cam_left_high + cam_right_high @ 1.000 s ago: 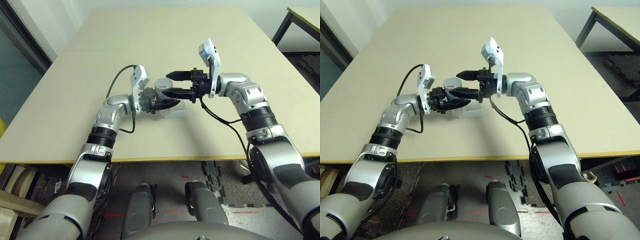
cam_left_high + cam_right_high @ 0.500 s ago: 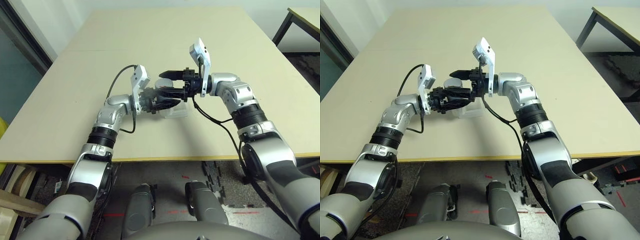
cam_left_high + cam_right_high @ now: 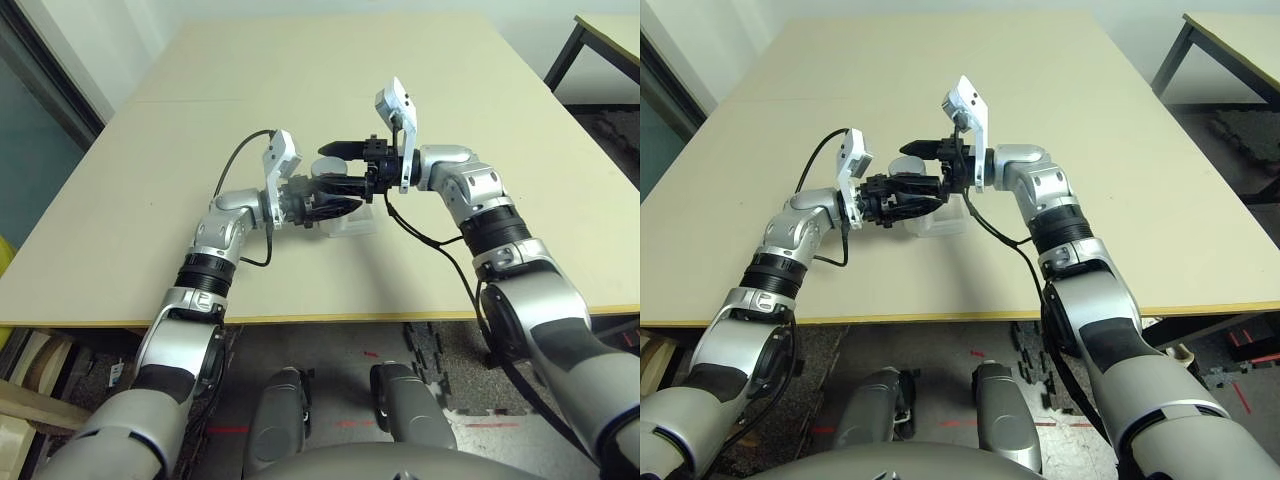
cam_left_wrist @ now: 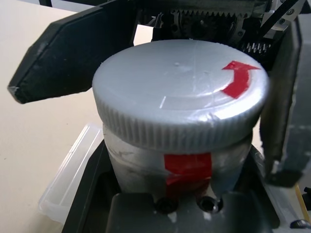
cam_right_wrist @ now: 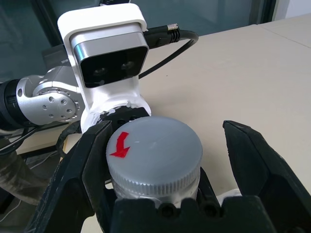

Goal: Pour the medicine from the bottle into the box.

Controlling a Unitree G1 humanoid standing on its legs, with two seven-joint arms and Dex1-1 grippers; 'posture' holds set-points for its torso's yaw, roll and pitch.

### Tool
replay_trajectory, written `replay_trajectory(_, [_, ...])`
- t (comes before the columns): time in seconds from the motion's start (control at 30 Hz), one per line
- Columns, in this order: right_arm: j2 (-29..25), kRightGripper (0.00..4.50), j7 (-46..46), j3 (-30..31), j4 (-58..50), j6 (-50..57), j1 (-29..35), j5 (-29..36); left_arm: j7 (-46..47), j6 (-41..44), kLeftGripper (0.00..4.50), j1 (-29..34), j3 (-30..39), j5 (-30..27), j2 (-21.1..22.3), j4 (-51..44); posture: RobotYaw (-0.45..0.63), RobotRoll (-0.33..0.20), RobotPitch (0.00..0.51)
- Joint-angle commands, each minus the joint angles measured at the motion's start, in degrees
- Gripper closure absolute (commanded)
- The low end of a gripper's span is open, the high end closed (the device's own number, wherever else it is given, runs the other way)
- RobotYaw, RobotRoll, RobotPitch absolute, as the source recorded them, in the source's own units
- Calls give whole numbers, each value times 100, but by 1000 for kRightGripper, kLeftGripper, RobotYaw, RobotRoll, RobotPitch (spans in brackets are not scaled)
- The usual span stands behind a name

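The left hand (image 3: 318, 203) is clamped on the small silver-grey cylindrical bottle with red stripe (image 4: 182, 167), above the clear plastic box (image 3: 352, 224) on the beige bench (image 3: 330, 80). The right hand (image 5: 165, 162), fingers apart, straddles its round grey cap (image 5: 154, 153).

Bottle (image 4: 165, 160): silver-grey body, red vertical stripe; cap (image 4: 180, 102): grey, ribbed edge, red curved arrow; box (image 4: 68, 179): clear, colourless; gripper fingers (image 5: 262, 165): black; table (image 3: 330, 70): pale beige; forearms (image 3: 225, 230): silver.
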Motion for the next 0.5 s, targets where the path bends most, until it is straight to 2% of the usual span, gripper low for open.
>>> replay_trajectory(0.03, [-51,0,104,-35,-83,-6,18,15,28,-22,1830,-26,-41,126,75,222,-217,0,80])
replay_trajectory(0.47, [-131,0,169,-23,-170,34,63,13,42,-107,1830,-62,-22,132,108,363,-219,0,79])
replay_trajectory(0.5, [-127,170,169,-22,-164,22,63,8,44,-109,1830,-67,-21,132,107,364,-219,0,79])
